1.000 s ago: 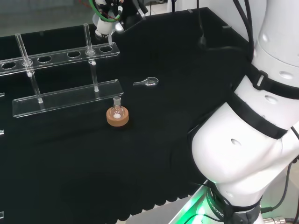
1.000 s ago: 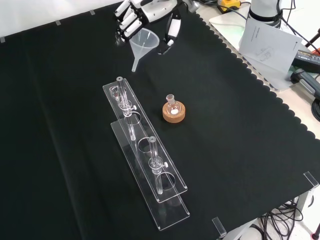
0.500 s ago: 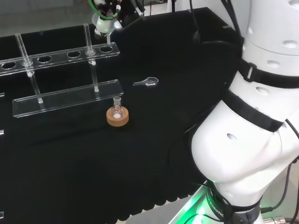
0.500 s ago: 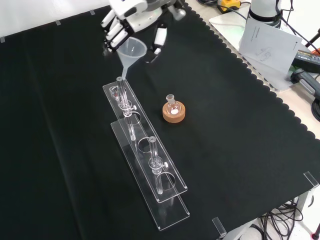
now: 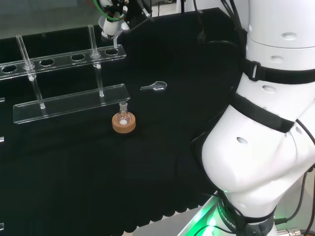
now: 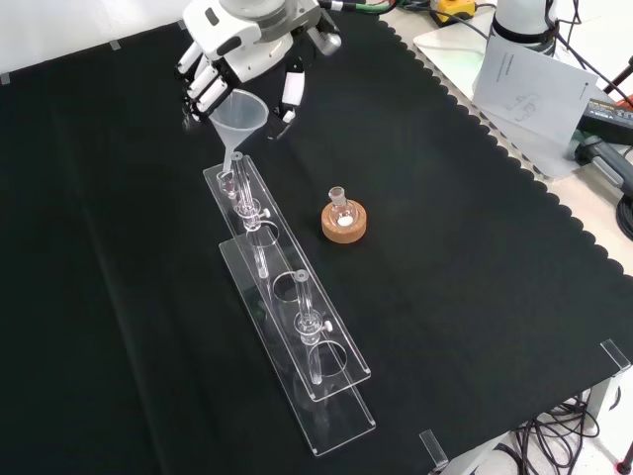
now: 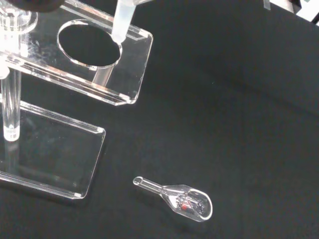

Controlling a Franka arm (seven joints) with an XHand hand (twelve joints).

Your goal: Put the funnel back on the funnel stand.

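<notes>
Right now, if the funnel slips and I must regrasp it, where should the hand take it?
Probably by the wide cone rim of the funnel, from above and to the side as the hand does now. That leaves the narrow stem free to enter the end hole of the funnel stand.

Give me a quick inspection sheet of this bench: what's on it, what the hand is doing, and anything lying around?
Surface: black cloth, scalloped edge, flat.
Job's things: clear funnel held above the end hole of the clear funnel stand; in the wrist view its stem tip is over the hole's rim, not yet seated.
Clutter: small flask on a cork ring; small glass scoop lying on the cloth.
Hand: hand, fingers curled round the funnel.
Cables: bundle under the bench's near corner.
Surroundings: papers beside the cloth.
</notes>
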